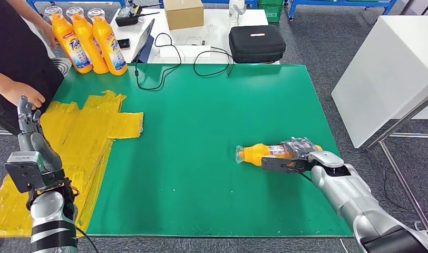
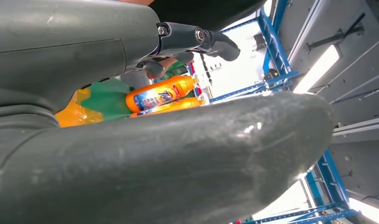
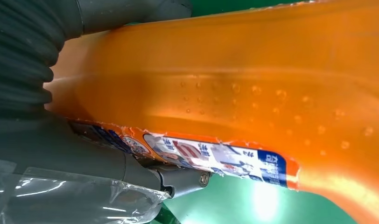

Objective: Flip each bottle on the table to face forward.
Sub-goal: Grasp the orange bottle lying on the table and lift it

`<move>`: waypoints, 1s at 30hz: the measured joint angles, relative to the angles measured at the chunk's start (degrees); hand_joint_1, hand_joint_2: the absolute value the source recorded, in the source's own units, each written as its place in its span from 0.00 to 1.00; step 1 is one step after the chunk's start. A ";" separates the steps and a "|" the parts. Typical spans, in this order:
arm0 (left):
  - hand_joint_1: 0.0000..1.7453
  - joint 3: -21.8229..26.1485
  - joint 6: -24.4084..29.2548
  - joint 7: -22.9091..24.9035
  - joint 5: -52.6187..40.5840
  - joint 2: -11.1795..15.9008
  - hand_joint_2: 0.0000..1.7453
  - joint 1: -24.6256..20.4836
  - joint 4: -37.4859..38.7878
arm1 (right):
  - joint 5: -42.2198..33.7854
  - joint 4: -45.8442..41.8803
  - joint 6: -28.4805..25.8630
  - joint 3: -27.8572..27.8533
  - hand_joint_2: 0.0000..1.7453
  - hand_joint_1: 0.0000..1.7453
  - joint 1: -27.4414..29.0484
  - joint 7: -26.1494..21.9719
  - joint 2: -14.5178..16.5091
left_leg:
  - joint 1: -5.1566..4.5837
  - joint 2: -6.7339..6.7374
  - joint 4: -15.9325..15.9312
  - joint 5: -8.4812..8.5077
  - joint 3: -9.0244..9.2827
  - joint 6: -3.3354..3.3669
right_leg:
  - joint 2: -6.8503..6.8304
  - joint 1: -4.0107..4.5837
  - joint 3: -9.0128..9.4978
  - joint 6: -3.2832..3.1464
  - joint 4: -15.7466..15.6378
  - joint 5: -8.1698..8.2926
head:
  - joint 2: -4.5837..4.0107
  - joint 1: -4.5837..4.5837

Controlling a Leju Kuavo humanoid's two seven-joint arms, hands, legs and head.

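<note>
Bottle in hand: an orange bottle lies on its side on the green desk, toward the right edge and nearer the front edge, clear cap end pointing left.
Right hand: the right hand is wrapped around the bottle's body; the right wrist view shows fingers pressed along the label edge.
Left hand: the left hand stands raised over the front-left corner, fingers straight and apart, grasping nothing.
Other bottles: three upright orange bottles stand together at the back-left corner, blue labels facing the robot.
Person: a person's hand rests at the left edge beside the yellow sheet.
Materials: the bottle is smooth, glossy translucent plastic with a waisted, curved body and small bubbles under the skin; the label is thin printed film with ragged edges. The desk top is flat matte green; the yellow sheet is wrinkled and shiny.
Risk, slip: the slick curved plastic could rotate or slide out of the fingers if the grasp is light.
Risk, label: fingers dragging on the torn film could peel it further.
Risk, roll: let go while lying down, the rounded body could roll toward the front edge.
</note>
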 joint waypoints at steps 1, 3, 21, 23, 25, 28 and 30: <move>0.00 -0.04 0.00 0.07 0.07 0.01 0.00 0.01 0.05 | -0.32 0.09 -0.08 0.00 1.00 1.00 -0.02 0.15 0.04 | 0.00 0.00 0.00 0.00 0.00 0.00 | 0.00 0.00 0.01 0.00 0.00 0.00 | 0.00 0.00; 0.00 -0.09 -0.60 0.77 0.80 0.02 0.00 0.08 0.11 | -1.33 0.19 -1.11 -0.07 1.00 1.00 0.04 0.48 0.32 | 0.01 0.01 -0.01 0.00 0.00 0.00 | 0.00 0.00 0.03 0.00 0.01 0.00 | 0.00 0.01; 0.00 -1.78 -27.93 10.16 26.76 -1.06 1.00 12.04 -4.79 | -21.32 -26.11 -6.80 -10.36 1.00 1.00 12.22 -4.68 9.82 | 0.27 0.14 -0.03 -0.01 -0.49 -0.10 | 0.15 0.14 -0.49 -0.02 0.08 0.00 | 0.00 -0.01; 0.00 -3.63 -28.60 10.24 27.60 -1.59 1.00 13.49 -6.18 | -22.97 -30.02 -6.51 -10.52 1.00 1.00 12.47 -4.09 11.27 | 0.27 0.09 -0.02 -0.01 -0.55 -0.10 | 0.13 0.15 -0.55 -0.01 0.06 0.00 | 0.00 0.00; 0.00 -5.61 -28.72 10.36 27.76 -2.03 1.00 14.64 -7.46 | -24.26 -33.29 -6.19 -10.47 1.00 1.00 12.22 -3.65 12.83 | 0.27 0.01 -0.02 -0.01 -0.64 -0.10 | 0.06 0.15 -0.61 -0.02 0.06 -0.01 | 0.00 0.01; 0.00 -9.00 -28.23 10.81 27.72 -2.52 1.00 15.42 -8.85 | -26.37 -36.38 -5.92 -10.13 1.00 1.00 11.02 -2.63 15.24 | 0.27 0.01 -0.02 -0.01 -0.71 -0.10 | 0.04 0.14 -0.63 -0.02 0.06 -0.01 | 0.00 0.01; 0.00 -11.07 -27.56 11.03 27.70 -2.76 1.00 15.52 -9.31 | -27.56 -37.18 -5.93 -9.70 1.00 1.00 9.98 -2.04 16.96 | 0.27 0.04 -0.02 -0.01 -0.70 -0.10 | 0.06 0.13 -0.63 -0.02 0.06 0.00 | 0.00 0.01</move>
